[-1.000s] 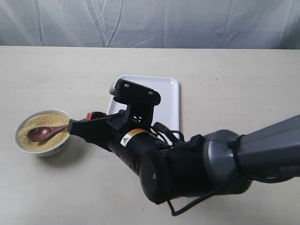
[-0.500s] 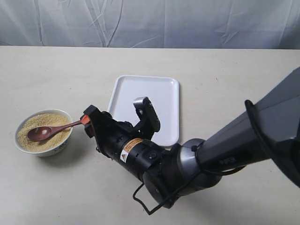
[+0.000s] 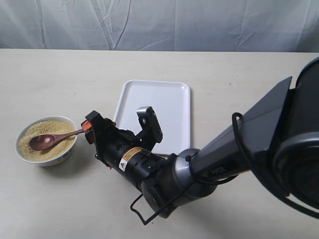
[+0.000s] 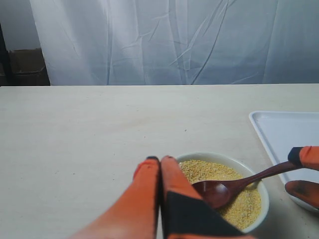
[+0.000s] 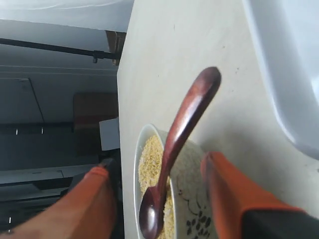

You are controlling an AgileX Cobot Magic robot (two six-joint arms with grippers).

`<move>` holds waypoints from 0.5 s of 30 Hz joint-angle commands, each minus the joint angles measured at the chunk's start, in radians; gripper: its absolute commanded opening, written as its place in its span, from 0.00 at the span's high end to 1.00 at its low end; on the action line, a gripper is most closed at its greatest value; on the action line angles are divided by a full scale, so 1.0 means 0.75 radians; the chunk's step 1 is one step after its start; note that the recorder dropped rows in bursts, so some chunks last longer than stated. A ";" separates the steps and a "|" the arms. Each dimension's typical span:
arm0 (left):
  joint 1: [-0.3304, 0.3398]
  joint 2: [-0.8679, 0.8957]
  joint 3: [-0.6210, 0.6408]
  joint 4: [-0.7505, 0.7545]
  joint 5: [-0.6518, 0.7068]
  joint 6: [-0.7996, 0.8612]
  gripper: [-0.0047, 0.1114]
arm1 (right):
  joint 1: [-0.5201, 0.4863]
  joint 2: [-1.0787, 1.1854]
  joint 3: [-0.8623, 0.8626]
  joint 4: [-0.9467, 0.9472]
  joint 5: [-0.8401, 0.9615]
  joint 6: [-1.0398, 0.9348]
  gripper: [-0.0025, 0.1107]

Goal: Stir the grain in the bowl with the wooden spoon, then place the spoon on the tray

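The spoon (image 3: 57, 137) rests with its scoop in the grain (image 3: 30, 149) inside the bowl (image 3: 56, 160), handle leaning on the rim toward the tray (image 3: 164, 99). The right pincer (image 5: 154, 164), beside the bowl, is released, spread either side of the handle end without gripping it. The left pincer (image 4: 160, 160) hovers near the bowl, clenched on nothing.

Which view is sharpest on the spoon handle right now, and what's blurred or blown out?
Left wrist view: wooden spoon and bowl are sharp; only the left gripper, close to the lens, is soft. Right wrist view: right gripper blurred, handle fairly clear, tray washed out. Exterior view: even light, soft shadow beside the bowl.
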 commanded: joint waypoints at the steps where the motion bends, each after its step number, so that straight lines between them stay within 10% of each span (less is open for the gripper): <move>1: 0.000 -0.007 0.006 0.010 -0.005 -0.007 0.96 | -0.005 -0.001 -0.023 0.009 0.037 -0.006 0.52; 15: 0.000 -0.007 0.006 0.010 -0.002 -0.007 0.96 | -0.007 0.032 -0.070 0.141 0.043 -0.107 0.52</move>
